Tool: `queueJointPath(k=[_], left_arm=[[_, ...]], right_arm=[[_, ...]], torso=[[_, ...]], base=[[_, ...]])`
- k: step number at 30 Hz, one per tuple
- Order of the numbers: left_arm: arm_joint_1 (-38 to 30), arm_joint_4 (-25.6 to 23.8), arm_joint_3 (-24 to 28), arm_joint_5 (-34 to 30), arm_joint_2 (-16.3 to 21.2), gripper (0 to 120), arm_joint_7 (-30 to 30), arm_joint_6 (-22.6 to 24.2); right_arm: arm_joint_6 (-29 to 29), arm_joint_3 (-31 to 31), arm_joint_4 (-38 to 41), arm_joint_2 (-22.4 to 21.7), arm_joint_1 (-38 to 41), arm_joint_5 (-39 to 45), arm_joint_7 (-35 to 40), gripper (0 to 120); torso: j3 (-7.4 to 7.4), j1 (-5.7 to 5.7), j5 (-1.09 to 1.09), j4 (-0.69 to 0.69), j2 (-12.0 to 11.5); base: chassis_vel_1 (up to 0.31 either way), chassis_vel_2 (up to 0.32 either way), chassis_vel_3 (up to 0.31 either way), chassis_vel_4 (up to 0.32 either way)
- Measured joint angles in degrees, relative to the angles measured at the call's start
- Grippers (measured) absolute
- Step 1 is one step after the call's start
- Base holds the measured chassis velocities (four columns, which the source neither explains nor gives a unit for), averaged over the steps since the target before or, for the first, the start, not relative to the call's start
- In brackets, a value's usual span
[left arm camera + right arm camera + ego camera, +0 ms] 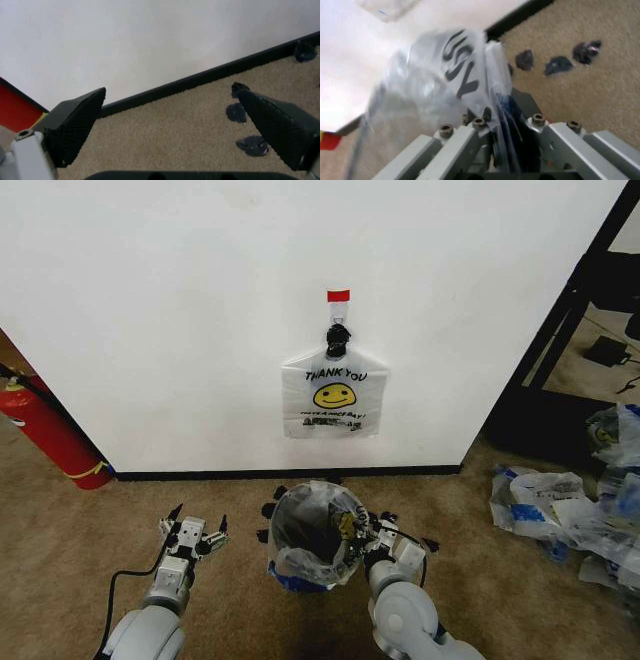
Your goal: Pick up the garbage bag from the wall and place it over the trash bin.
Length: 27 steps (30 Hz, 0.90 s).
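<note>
Nearest, the right gripper (352, 530) is clenched on thin plastic at the trash bin (300, 525) rim; the left gripper (192, 530) is held released. Light, limp and slippery, the garbage bag (334, 395) is best taken by its handles at the hook (338, 335).

Fire extinguisher (45, 430) cut off by head view's left edge, top hidden. Bag pile (575, 505) runs off right edge, count unclear. Trash bin (310, 575) body mostly hidden under its plastic liner (300, 565). Right end effector (372, 532) partly hidden behind bin rim; in right wrist view blurred plastic (445, 86) covers its fingers. Small print under the smiley on garbage bag (334, 393) too small to read.
</note>
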Motion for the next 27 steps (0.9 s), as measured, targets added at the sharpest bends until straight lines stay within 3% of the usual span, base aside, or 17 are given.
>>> queueJointPath(k=[4, 8, 11, 16, 25, 27], left_arm=[[0.2, 0.0, 0.0, 0.2, -0.1, 100, 0.1, 0.0], [0.6, 0.0, 0.0, 0.6, -0.5, 100, 0.2, -0.4], [0.7, 0.0, 0.0, 0.7, -0.6, 100, 0.2, -0.5], [1.1, 0.0, 0.0, 0.8, -0.7, 100, 0.2, -0.8], [0.6, 1.3, 0.1, 0.9, -0.7, 100, 0.3, -1.3], [0.5, 1.4, 0.2, 1.0, -0.8, 100, 0.3, -1.4]], right_arm=[[0.1, 0.4, 1.5, 0.0, -0.2, 0.0, -0.2, 16], [0.6, 0.5, 0.7, 0.0, -0.2, 0.0, -1.6, 34], [0.8, 0.6, -0.3, 0.1, -0.1, 0.0, -2.1, 38], [0.7, 0.7, -2.7, 0.0, 0.3, -0.2, -2.2, 63], [-4.0, 0.5, 5.5, -6.8, -3.6, -0.1, 4.1, 96], [-4.3, 0.7, 6.1, -8.0, -4.2, -0.1, 4.3, 98]], torso=[[0.0, 0.0, -0.01, 0.0, 0.0], [-0.01, 0.0, -0.01, 0.0, 0.0], [-0.01, 0.0, 0.0, 0.0, 0.0], [-0.01, 0.0, -0.01, 0.01, 0.0], [-0.01, 0.0, 0.0, 0.0, 0.0], [-0.01, 0.0, -0.01, 0.0, 0.0]], base=[[0.0, 0.0, 0.0, 0.0], [0.0, 0.0, 0.0, 0.0], [0.0, 0.0, 0.0, 0.0], [0.0, 0.0, 0.0, 0.0], [0.0, 0.0, 0.0, 0.0], [0.0, 0.0, 0.0, 0.0]])
